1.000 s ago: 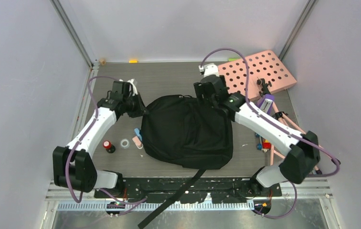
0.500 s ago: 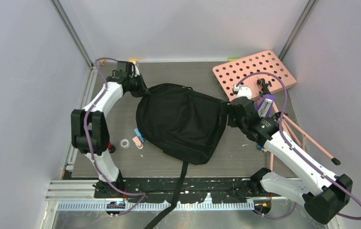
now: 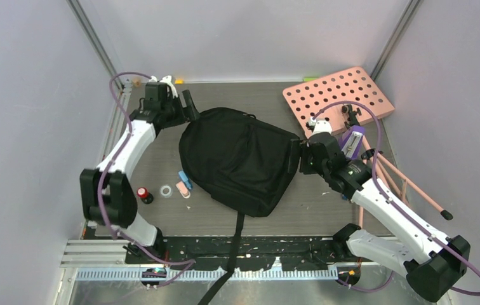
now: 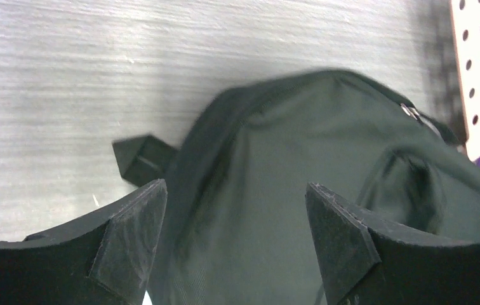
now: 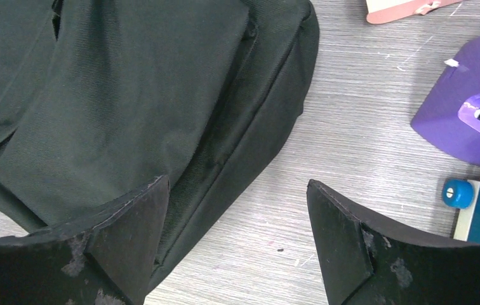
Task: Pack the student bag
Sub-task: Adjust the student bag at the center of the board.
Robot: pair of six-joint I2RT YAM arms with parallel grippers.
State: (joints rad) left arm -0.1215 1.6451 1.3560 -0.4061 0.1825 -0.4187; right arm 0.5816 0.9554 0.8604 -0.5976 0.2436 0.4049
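Grey desk (image 3: pixel 237 95), student bag (image 3: pixel 237 162) lying flat, my left end effector (image 4: pixel 235 190) and right end effector (image 5: pixel 237 187) both spread apart.

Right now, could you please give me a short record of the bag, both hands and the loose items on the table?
student bag: lies flat mid-table, no opening showing; strap trails over the near edge
left hand: open, at the bag's far left corner, holding nothing
right hand: open, at the bag's right edge, holding nothing
left of bag: red-topped bottle, whitish ring
right of bag: pink pegboard, purple item
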